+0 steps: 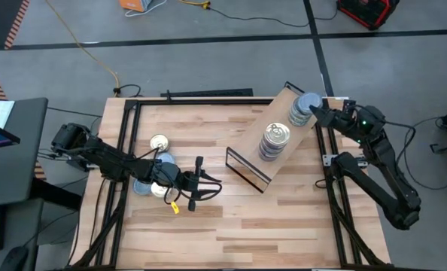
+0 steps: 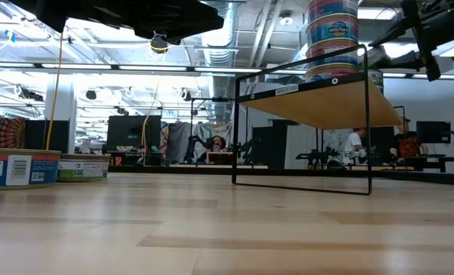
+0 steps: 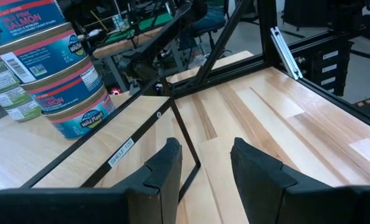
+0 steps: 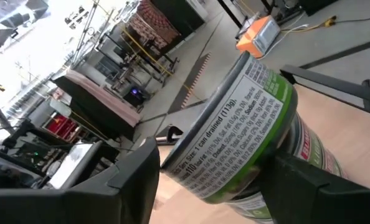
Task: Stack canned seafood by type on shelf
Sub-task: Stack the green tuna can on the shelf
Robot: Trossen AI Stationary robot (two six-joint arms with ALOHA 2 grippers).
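While you watch:
Right gripper (image 1: 319, 114): at the blue-lid stack (image 1: 304, 108) on the shelf (image 1: 247, 159), jaws apart beside the top tin.
Left gripper (image 1: 208, 184): jaws apart, empty, near loose tins (image 1: 157, 143).
Gold-lid stack (image 1: 274, 140): mid-shelf.

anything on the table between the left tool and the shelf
Nothing: in the high view only bare tabletop separates the left tool from the shelf. The left wrist view agrees, showing bare wood up to the shelf's black frame.

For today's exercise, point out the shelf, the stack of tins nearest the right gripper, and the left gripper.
Shelf (image 1: 247, 147): high view, bare wood of its board.
Stack (image 1: 305, 105): high view, lid of the top tin.
Left gripper (image 3: 205, 163): left wrist view, midway between its fingertips.
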